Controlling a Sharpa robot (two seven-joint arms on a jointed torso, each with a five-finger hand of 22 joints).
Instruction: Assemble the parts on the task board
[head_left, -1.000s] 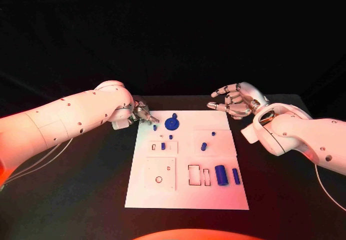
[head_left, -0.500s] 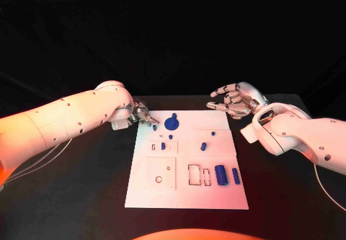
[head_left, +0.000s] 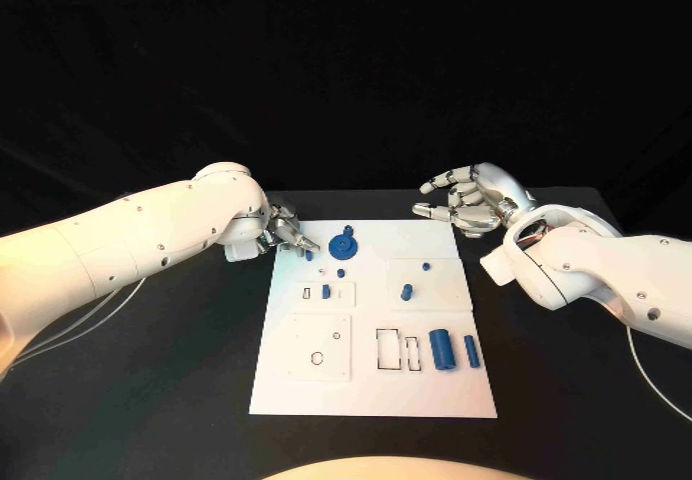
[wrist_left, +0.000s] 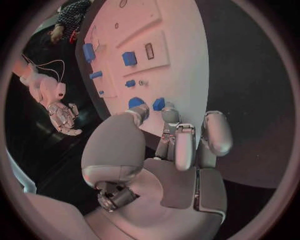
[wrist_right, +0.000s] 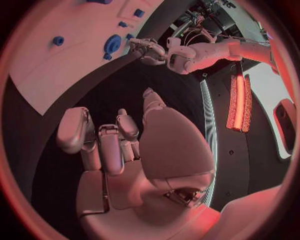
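Left robot hand (head_left: 280, 232) empty, fingers apart, at task board (head_left: 375, 390) far-left corner; right robot hand (head_left: 464, 200) empty, fingers loosely spread, off the far-right corner.

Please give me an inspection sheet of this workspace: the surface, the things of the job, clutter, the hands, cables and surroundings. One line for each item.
Surface: black table, with the white task board lying in its middle.
Job's things: blue parts on the board, among them a round disc near the far edge and two cylinders lying side by side near the right edge; several outlined slots stand unfilled.
Clutter: nothing seen.
Hands: left hand at the board's far left corner, fingertips near a small blue part, holding nothing; right hand beyond the far right corner, fingers apart, holding nothing.
Cables: thin cables hang under the left arm.
Surroundings: dark background; a person at the rim of the left wrist view.
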